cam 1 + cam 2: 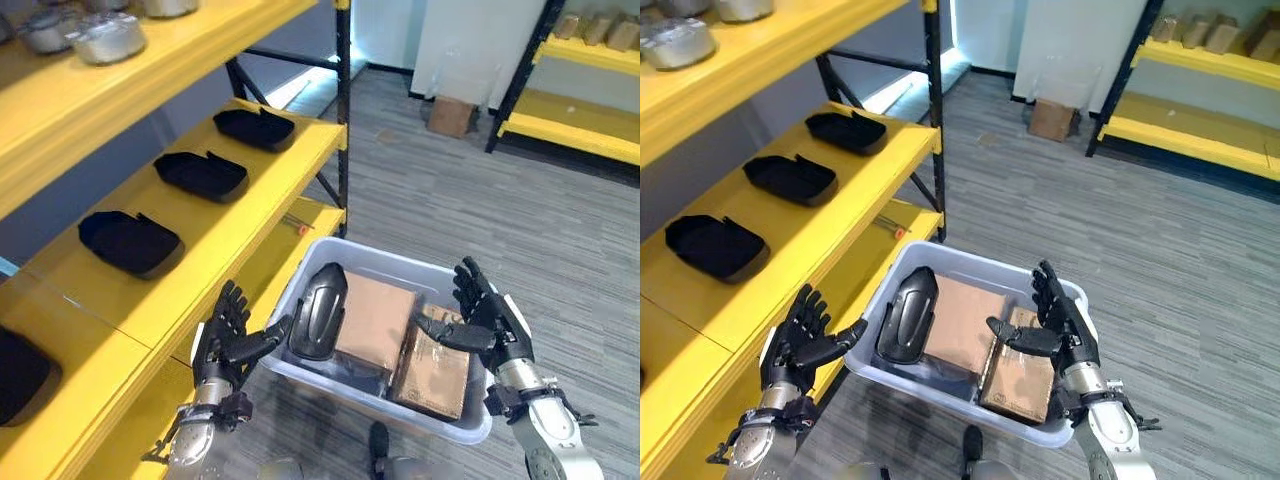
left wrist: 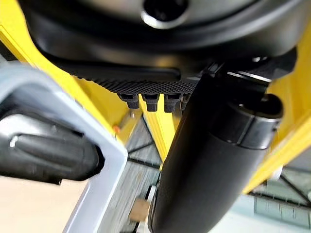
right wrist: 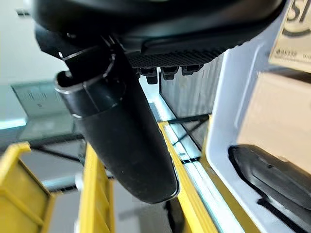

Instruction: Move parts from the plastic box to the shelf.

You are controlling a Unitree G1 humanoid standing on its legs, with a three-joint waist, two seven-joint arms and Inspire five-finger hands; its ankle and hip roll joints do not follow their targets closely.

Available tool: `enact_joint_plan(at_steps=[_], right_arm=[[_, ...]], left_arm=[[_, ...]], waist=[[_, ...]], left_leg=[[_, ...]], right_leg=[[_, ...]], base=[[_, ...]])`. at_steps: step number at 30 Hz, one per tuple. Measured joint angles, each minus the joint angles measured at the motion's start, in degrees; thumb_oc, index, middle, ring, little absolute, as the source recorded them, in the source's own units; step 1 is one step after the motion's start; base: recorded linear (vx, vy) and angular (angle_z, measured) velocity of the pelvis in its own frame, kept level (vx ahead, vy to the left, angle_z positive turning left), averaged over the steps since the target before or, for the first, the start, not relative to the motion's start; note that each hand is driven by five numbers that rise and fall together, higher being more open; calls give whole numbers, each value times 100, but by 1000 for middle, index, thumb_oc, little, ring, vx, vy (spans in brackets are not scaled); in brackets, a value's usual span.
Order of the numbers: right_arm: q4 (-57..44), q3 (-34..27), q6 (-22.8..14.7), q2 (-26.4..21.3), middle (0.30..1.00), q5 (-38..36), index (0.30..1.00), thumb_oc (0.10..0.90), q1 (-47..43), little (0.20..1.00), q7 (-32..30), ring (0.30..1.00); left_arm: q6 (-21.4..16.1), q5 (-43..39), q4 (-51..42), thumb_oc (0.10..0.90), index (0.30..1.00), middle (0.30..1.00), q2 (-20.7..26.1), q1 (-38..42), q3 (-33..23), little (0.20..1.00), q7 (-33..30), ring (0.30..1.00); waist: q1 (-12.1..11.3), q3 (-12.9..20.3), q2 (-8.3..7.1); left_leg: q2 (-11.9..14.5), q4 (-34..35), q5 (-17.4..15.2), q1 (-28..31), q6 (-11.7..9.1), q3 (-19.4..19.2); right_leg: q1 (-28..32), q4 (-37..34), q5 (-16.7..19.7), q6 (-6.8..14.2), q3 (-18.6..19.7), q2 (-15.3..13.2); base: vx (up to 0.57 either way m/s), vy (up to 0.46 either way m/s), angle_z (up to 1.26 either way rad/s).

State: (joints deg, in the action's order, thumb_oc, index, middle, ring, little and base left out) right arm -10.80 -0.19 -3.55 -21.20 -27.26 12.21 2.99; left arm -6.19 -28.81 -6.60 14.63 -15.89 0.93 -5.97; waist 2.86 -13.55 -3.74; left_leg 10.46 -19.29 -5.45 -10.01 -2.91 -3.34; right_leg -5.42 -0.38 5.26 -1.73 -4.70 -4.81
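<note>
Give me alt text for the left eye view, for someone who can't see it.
Two dark robot hands, left hand and right hand, are open on either side of a pale plastic box holding a black part and two cardboard boxes. To the left, a yellow shelf carries similar black parts in a row.

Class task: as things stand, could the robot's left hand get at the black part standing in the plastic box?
Probably yes. The left hand is open just outside the plastic box, its thumb near the rim, and the black part leans at that same side with nothing between them.
</note>
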Motion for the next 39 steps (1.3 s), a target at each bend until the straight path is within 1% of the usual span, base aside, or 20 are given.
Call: enact_joint_plan(at_steps=[1, 2, 3, 4, 5, 6, 7, 8, 9, 10, 11, 15, 16, 21, 26, 29, 30, 31, 35, 39], right_arm=[[5, -48, 0, 34, 1000, 0, 1000, 900, 10, 1000, -33, 1000], [33, -34, 0, 37, 1000, -1, 1000, 900, -13, 1000, -112, 1000], [38, -22, 1, -6, 1000, 0, 1000, 900, -54, 1000, -111, 1000], [50, -37, -3, -28, 1000, -1, 1000, 900, -101, 1000, -168, 1000], [44, -56, -6, -68, 1000, -1, 1000, 900, -104, 1000, -195, 1000], [44, -85, -9, -174, 1000, 1, 1000, 900, -123, 1000, -226, 1000], [64, -16, 0, -71, 1000, 0, 1000, 900, -123, 1000, -250, 1000], [27, 6, 1, -41, 1000, 2, 1000, 900, -65, 1000, -229, 1000], [11, 4, 1, -43, 1000, 2, 1000, 900, -39, 1000, -185, 1000], [4, 7, 9, 32, 1000, 2, 1000, 900, 72, 1000, -178, 1000], [-2, 22, 14, 83, 1000, 3, 1000, 900, 154, 1000, -171, 1000], [-2, 145, 24, 128, 1000, 7, 1000, 900, 39, 1000, -168, 1000], [-5, 170, 27, 127, 1000, 12, 1000, 900, 19, 1000, -162, 1000], [-4, 166, 41, 33, 1000, 44, 1000, 900, -84, 1000, -167, 1000], [-5, 157, 41, -250, 1000, 515, 1000, 900, -318, 1000, -172, 1000], [-15, 136, 32, -494, 1000, 834, 1000, 900, -503, 1000, -176, 1000], [-19, 160, 38, -988, 1000, 1172, 1000, 900, -747, 1000, -164, 1000], [-20, 129, 18, -1271, 1000, 1286, 1000, 900, -891, 1000, -185, 1000], [-10, 154, -121, -1543, 1000, 1623, 1000, 900, -1365, 1000, -276, 1000], [95, 736, -180, -2277, 1000, 2111, 1000, 900, -1813, 1000, -277, 1000]], left_arm=[[2, 31, 69, 900, 1000, 1000, 13, 99, 19, 1000, 5, 1000], [2, 88, 120, 900, 1000, 1000, 16, 205, 23, 1000, -13, 1000], [0, 102, 129, 900, 1000, 1000, 9, 238, 19, 1000, -46, 1000], [4, 105, 194, 900, 1000, 1000, 10, 284, 64, 1000, -93, 1000], [7, 106, 193, 900, 1000, 1000, 7, 288, 99, 1000, -91, 1000], [5, 106, 181, 900, 1000, 1000, -25, 300, 146, 1000, -86, 1000], [7, 101, 183, 900, 1000, 1000, -3, 277, 111, 1000, -108, 1000], [7, 101, 176, 900, 1000, 1000, 18, 274, 111, 1000, -108, 1000], [6, 101, 143, 900, 1000, 1000, 3, 260, 102, 1000, -109, 1000], [6, 101, 102, 900, 1000, 1000, 33, 203, 102, 1000, -106, 1000], [-22, 103, -19, 900, 1000, 1000, 74, 93, 72, 1000, -102, 1000], [-21, 97, -65, 900, 1000, 1000, 109, -82, -91, 1000, -136, 1000], [-23, 97, -70, 900, 1000, 1000, 115, -57, -112, 1000, -144, 1000], [-24, 97, -74, 900, 1000, 1000, 115, 68, -126, 1000, -229, 1000], [-23, 97, -79, 900, 1000, 1000, 115, 129, -127, 1000, -251, 1000], [-23, 100, -88, 900, 1000, 1000, 130, 115, -166, 1000, -251, 1000], [-23, 101, -116, 900, 1000, 1000, 157, 129, -255, 1000, -246, 1000], [-25, 101, -161, 900, 1000, 1000, 201, 140, -292, 1000, -261, 1000], [-27, 100, -275, 900, 1000, 1000, 470, 136, -355, 1000, -255, 1000], [-46, 96, -368, 900, 1000, 1000, 541, 336, -327, 1000, -261, 1000]], waist=[[63, -35, -11], [15, -41, 3], [-12, -74, 14], [49, -113, 128], [52, -120, 224], [107, -170, 451], [44, -193, 452], [16, -191, 417], [-2, -254, 526], [36, -250, 512], [-33, -229, 389], [-68, -236, 351], [-88, -247, 318], [-137, -286, 221], [-146, -283, 86], [-165, -282, 59], [-180, -294, 32], [-173, -300, 16], [-362, -317, -46], [-449, -395, -61]], left_leg=[[91, 341, 55, -67, -83, 107], [165, 1018, 193, 57, -206, 257], [208, 1239, 220, 100, -142, 278], [242, 1508, 350, 134, -224, 286], [244, 1634, 336, 219, -149, 247], [299, 1800, 504, 366, -166, 241], [249, 1853, 692, 459, -269, 41], [193, 1882, 680, 481, -242, -79], [200, 1919, 784, 515, -254, -202], [113, 1939, 851, 563, -229, -288], [-24, 1982, 952, 671, -223, -443], [-242, 2039, 937, 712, -195, -789], [-288, 2039, 909, 699, -173, -896], [-273, 2052, 838, 674, -169, -957], [-248, 1989, 836, 493, -172, -885], [-239, 1948, 837, 392, -173, -801], [-214, 1866, 843, 225, -178, -701], [-196, 1826, 854, 135, -195, -598], [-103, 1807, 920, -102, -258, -438], [-93, 1745, 938, -342, -279, -284]], right_leg=[[-5, -41, -15, 22, -3, 13], [-82, -51, -14, 37, 80, 55], [-129, -42, -13, 38, 179, 69], [-100, -87, 2, 94, 259, 103], [-107, -122, 17, 117, 273, 140], [-71, -205, 122, 274, 310, 210], [-74, -287, 88, 407, 493, 172], [-44, -395, 40, 477, 551, 90], [-50, -217, -43, 550, 475, 76], [45, 128, -178, 514, 372, -65], [209, 25, -168, 724, 399, -257], [188, -275, 53, 919, 609, -460], [174, -371, 112, 955, 683, -486], [136, -453, 136, 965, 724, -476], [37, -454, 127, 952, 640, -478], [17, -455, 116, 948, 558, -483], [-29, -455, 113, 946, 458, -475], [-51, -455, 110, 938, 394, -450], [-180, -456, 105, 878, 231, -350], [-314, -454, 118, 864, 74, -329]], base=[[118, 210, -31], [135, 220, -47], [150, 234, -66], [136, 221, -56], [117, 270, -59], [114, 288, -73], [109, 308, -80], [104, 301, -76], [81, 310, -36], [57, 304, -28], [24, 282, -16], [-21, 204, -32], [-23, 121, -26], [-4, 95, -10], [14, -7, 8], [-2, -62, 18], [-17, -98, 33], [-32, -68, 36], [-55, -74, 17], [-51, -37, 18]])
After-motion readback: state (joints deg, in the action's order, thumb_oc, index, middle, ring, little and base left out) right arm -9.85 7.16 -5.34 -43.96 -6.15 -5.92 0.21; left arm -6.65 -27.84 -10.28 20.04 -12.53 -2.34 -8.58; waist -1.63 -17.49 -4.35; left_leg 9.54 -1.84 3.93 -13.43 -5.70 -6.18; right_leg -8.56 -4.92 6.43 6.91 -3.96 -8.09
